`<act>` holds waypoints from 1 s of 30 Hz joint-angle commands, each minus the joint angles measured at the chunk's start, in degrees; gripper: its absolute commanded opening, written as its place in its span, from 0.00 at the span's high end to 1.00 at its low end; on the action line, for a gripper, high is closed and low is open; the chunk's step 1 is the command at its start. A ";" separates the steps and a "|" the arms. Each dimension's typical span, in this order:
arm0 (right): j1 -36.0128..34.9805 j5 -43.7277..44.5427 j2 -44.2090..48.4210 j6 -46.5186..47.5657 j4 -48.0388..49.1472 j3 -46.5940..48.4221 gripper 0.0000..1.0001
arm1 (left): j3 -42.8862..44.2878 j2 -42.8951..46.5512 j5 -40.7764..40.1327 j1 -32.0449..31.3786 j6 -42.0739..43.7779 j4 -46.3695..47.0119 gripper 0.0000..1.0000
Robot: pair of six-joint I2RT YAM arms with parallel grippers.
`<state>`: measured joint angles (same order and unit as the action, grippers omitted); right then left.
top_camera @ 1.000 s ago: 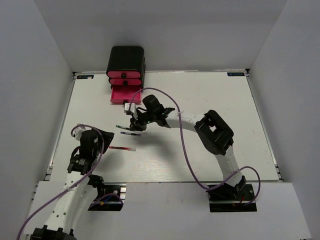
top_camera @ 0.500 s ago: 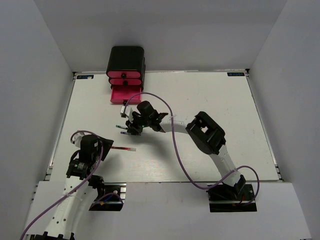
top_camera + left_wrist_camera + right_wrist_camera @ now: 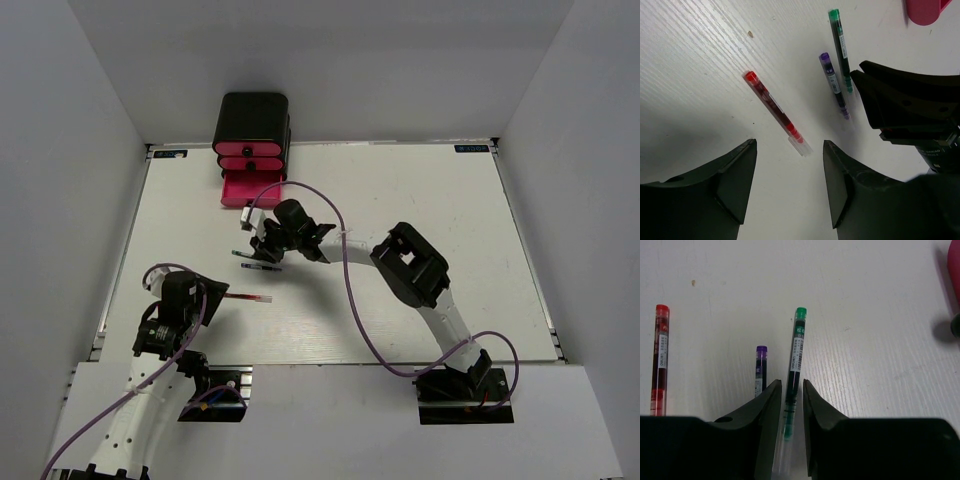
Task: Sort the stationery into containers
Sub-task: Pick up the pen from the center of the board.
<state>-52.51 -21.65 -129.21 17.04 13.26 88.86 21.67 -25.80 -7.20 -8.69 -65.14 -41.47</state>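
Having edged leftward, the right gripper (image 3: 792, 385) now straddles the green-capped pen (image 3: 798, 345), cap jutting ahead of its fingers (image 3: 767, 410), jaws close around it though I cannot tell if they pinch, so pickup looks imminent

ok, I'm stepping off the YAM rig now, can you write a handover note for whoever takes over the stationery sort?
Left gripper: open, empty, over the capped end of the red pen.
Right gripper: fingers close on either side of the green-capped pen; cannot tell if clamped. The purple-capped pen lies beside it.
Black cabinet: bottom drawer pulled out, upper drawers shut.
Done: one drawer open.
Left: all three pens lie on the table, unsorted.
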 commanded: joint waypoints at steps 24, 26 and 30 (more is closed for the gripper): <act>-0.31 5.12 -0.78 8.97 -15.36 2.72 0.72 | 0.48 -0.04 2.54 0.34 -0.95 -0.98 0.31; -0.22 5.12 -0.61 10.03 -15.98 2.11 0.86 | -0.13 -0.04 3.15 0.34 -1.83 -0.98 0.31; 0.22 4.43 0.36 11.52 -16.77 2.02 1.00 | -2.68 -0.65 5.62 0.34 -3.84 1.83 0.31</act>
<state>-52.66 -18.63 -130.34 26.39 2.57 92.03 20.78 -26.26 -3.75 -8.69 -67.26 -41.43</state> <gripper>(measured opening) 0.032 0.685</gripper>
